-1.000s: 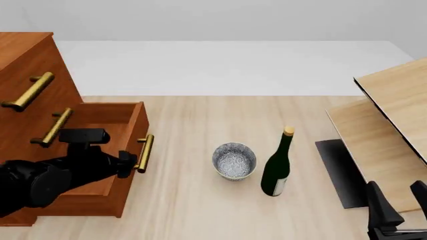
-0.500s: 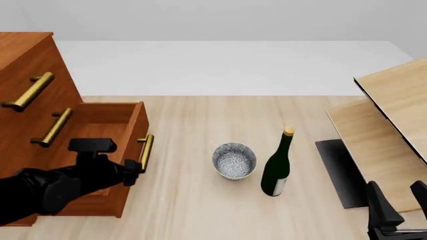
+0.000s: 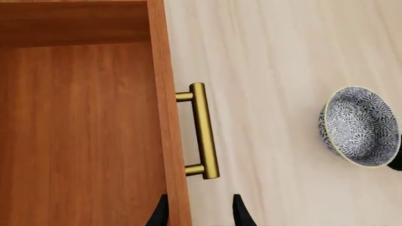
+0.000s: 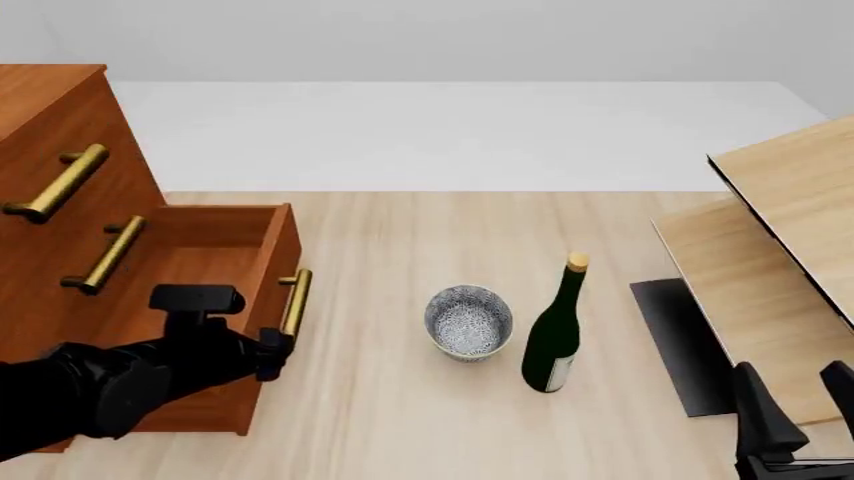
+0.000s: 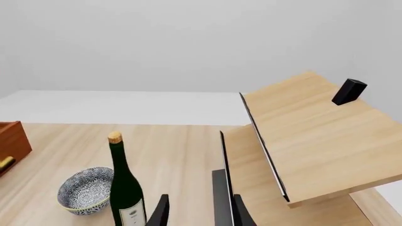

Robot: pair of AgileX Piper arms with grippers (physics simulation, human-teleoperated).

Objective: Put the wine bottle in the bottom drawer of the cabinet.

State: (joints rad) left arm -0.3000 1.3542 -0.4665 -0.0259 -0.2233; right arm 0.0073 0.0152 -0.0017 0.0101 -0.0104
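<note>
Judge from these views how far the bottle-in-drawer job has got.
Done: the bottom drawer stands partly pulled out and bare inside. In hand: nothing; the left gripper, open, sits by the drawer's front near the handle. Left: the bottle stands upright on the table beside the bowl, ungrasped; the right gripper is open.

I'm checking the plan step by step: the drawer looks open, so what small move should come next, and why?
Probably keep moving the left gripper outward to open the drawer further. The bottom drawer stands only partly pulled out, the left gripper is open at its front by the handle, and the bottle stands upright and untouched beside the bowl, nearer the right arm.
</note>
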